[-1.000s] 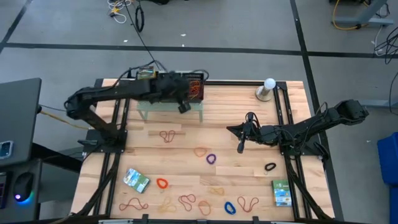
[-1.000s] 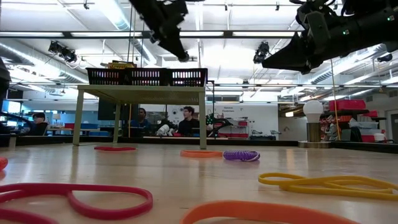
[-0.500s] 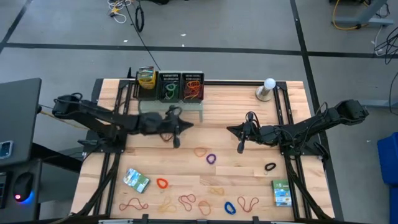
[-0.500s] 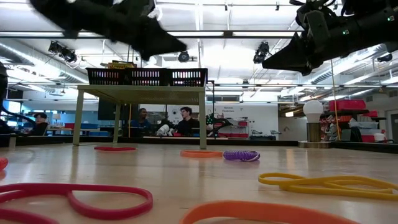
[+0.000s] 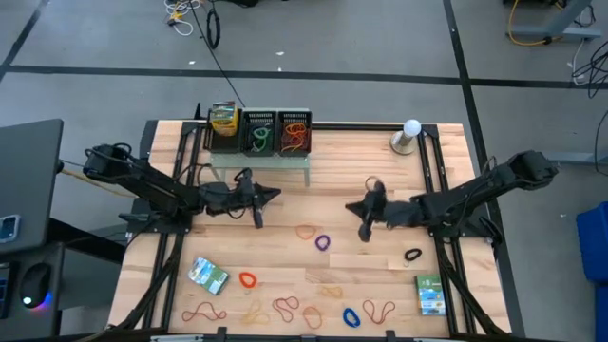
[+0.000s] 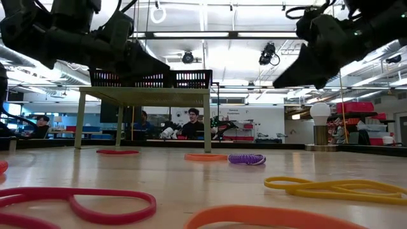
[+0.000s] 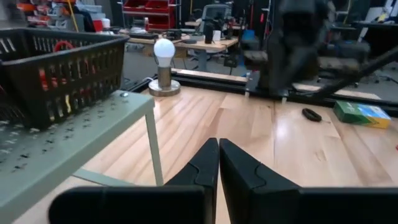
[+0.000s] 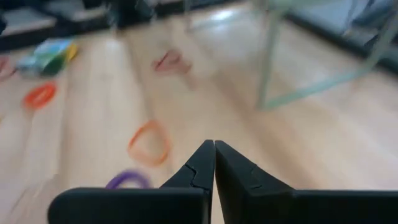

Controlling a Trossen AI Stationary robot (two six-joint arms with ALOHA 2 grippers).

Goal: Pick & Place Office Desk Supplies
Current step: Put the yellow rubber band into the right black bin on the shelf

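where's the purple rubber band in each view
high view: purple rubber band, centre of the table, right of an orange band.
low view: mid-distance, right of centre.
left wrist view: not in it.
right wrist view: beside the right gripper's fingers.
Shared landmark: that orange band.

- Thin rubber-band loops [image 5: 306, 231] in orange, purple, red, tan, blue and black lie flat, scattered over the wooden tabletop.
- Flat green-white-blue packets [image 5: 207, 275] lie near both front corners.

Rubber bands [image 5: 306, 231] scattered across table [image 5: 332, 180]
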